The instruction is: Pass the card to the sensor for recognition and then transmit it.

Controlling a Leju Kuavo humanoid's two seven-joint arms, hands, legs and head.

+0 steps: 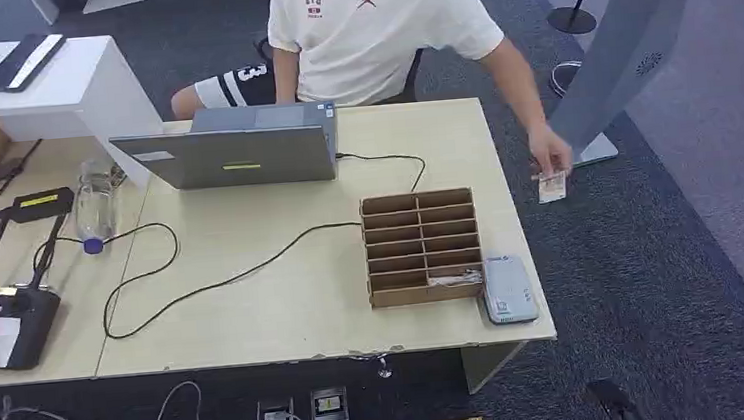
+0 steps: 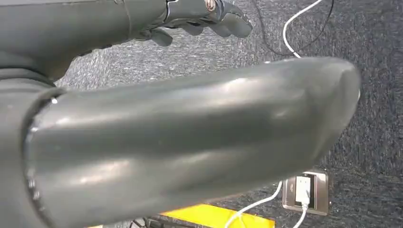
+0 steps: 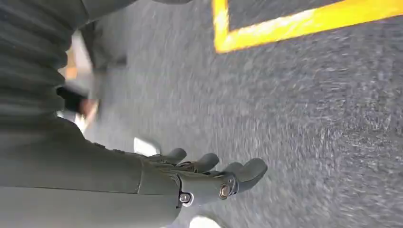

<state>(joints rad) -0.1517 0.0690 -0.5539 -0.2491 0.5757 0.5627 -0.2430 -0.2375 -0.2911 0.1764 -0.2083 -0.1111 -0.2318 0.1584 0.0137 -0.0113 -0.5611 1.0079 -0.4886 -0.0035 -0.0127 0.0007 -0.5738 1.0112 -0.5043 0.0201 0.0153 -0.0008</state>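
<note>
Both my arms hang low beside the body, with the wrist cameras looking down at dark grey carpet. My left hand (image 2: 199, 19) holds nothing; its fingers (image 2: 233, 21) are loosely curved and apart over the floor, near a white cable (image 2: 290, 33) and a floor socket (image 2: 304, 190). My right hand (image 3: 209, 178) is also empty, fingers (image 3: 247, 171) stretched out and slightly spread above the carpet, with a yellow floor line (image 3: 294, 23) well apart from it; that picture is blurred.

From the head camera I see the card (image 1: 551, 188) off the right edge of the worktop (image 1: 255, 309), pinched in the person's hand (image 1: 550, 154), who sits behind it. The card reader (image 1: 509, 287) lies at the front right corner, touching the cardboard sorting box (image 1: 421, 246). A laptop (image 1: 233, 149) stands at the back, its black cable (image 1: 252, 270) trailing across the surface.
</note>
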